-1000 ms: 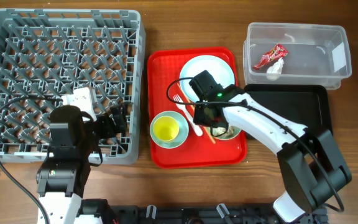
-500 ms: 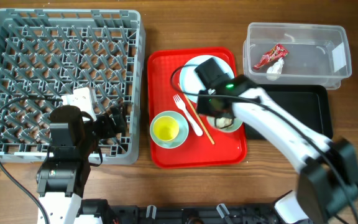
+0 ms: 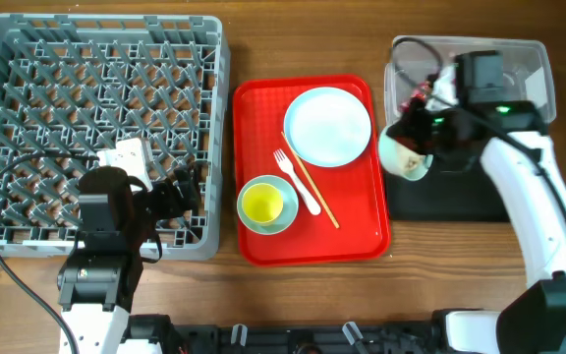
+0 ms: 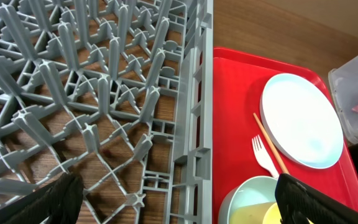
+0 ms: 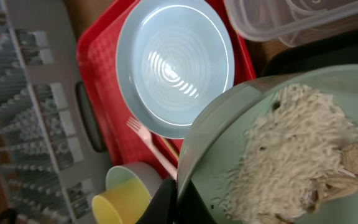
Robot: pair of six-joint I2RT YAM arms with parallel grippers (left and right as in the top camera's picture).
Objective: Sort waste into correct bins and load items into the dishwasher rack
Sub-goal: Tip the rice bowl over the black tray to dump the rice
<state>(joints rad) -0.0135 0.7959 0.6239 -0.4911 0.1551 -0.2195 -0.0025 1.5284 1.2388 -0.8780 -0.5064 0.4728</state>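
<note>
My right gripper is shut on the rim of a pale green bowl, held tilted over the left end of the black tray. Whitish food scraps fill the bowl, and the shut fingers pinch its edge. The red wrapper and a white wad lie in the clear tub. On the red tray rest the blue plate, white fork, chopsticks and a second bowl with the yellow cup in it. My left gripper hangs open over the rack, near its right wall.
The grey rack fills the left of the table, with no dishes on its pegs. The red tray sits between the rack and the two bins. Bare wood shows along the front edge.
My right arm lifted the bowl of scraps off the red tray and carried it right, over the black tray, tilting it. The left arm has not moved.
</note>
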